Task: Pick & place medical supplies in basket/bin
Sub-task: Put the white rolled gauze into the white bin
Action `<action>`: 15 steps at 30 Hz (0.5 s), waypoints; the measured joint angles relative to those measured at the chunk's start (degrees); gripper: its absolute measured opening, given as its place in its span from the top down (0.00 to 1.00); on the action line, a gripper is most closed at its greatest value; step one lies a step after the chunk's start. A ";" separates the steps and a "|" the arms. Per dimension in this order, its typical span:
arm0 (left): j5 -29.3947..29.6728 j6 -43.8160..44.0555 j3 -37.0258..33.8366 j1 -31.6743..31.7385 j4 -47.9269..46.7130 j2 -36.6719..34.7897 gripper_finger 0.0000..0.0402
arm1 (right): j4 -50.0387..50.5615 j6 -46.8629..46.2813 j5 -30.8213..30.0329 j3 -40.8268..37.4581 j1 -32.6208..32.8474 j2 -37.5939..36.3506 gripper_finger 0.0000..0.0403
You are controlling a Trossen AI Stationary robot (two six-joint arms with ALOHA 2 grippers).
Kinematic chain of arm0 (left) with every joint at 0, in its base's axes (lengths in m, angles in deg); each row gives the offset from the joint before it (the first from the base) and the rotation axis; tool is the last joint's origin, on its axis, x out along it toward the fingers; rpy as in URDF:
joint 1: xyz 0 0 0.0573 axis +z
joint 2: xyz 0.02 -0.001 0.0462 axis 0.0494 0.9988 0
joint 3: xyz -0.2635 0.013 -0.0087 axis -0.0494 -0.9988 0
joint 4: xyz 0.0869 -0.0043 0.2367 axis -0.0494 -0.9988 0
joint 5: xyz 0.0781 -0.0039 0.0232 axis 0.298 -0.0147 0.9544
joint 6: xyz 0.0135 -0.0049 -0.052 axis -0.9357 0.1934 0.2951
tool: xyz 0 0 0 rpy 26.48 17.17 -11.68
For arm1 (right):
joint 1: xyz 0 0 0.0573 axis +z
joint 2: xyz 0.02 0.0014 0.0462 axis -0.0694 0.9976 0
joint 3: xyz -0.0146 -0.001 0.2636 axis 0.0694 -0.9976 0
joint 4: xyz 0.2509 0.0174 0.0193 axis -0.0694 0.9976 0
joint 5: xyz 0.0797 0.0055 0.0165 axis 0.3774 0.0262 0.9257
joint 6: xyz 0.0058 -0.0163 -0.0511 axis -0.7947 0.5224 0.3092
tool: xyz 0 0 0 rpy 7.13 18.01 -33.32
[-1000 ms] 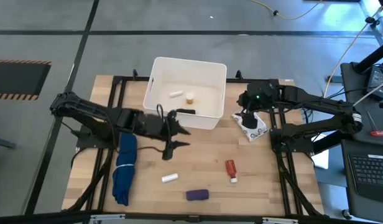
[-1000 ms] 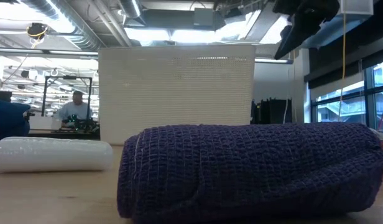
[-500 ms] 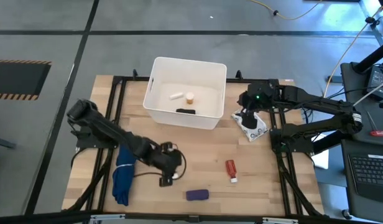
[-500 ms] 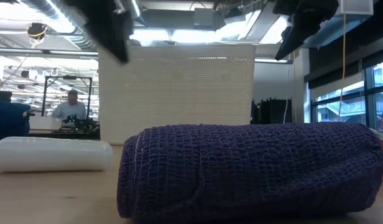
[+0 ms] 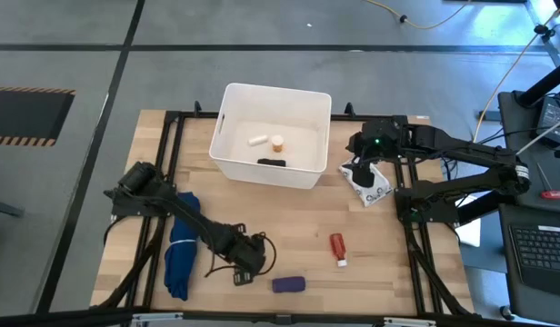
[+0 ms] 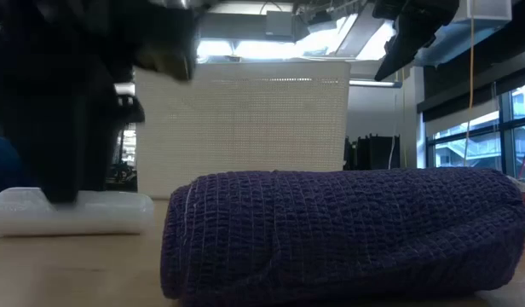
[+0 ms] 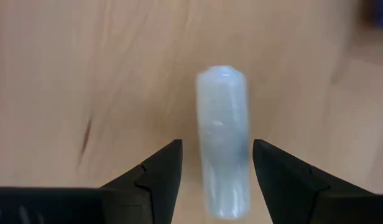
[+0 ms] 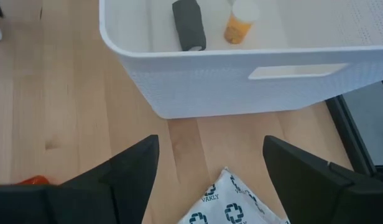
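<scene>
My left gripper (image 5: pixel 247 262) is open and low over the table's near part. Its fingers stand on either side of a white roll (image 7: pixel 222 158) lying on the wood, along its length. The low view shows this gripper (image 6: pixel 66 128) down at the roll (image 6: pixel 83 213). The white bin (image 5: pixel 273 173) holds another white roll (image 5: pixel 256 140), the orange vial (image 5: pixel 277 142) and the black piece (image 5: pixel 271 162). The purple oblong (image 5: pixel 288 284) and the red tube (image 5: pixel 337 247) lie on the table. My right gripper (image 8: pixel 210 146) is open above a white pouch (image 8: pixel 227 202) printed with crosses. No silvery blister pack shows.
The long folded blue cloth (image 5: pixel 180 254) lies left of my left gripper, beside its arm. The purple oblong is close to that gripper's right. The bin's wall (image 8: pixel 241 68) stands just beyond my right gripper. Bare wood lies between the bin and the red tube.
My left gripper has left the bin's near wall, swung toward the table's near edge and come down over the white roll. The black piece still lies inside the bin.
</scene>
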 joint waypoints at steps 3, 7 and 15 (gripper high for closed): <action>-3.36 0.29 0.11 0.83 0.06 2.08 0.53 | -0.02 0.00 0.00 0.00 0.00 0.02 0.28; -6.37 0.41 0.27 1.89 -0.07 2.88 0.56 | 0.01 0.02 0.00 0.00 0.00 0.02 0.28; -8.57 -4.47 -0.11 4.46 0.24 0.10 0.80 | 0.07 1.07 -0.07 0.00 0.00 0.02 0.28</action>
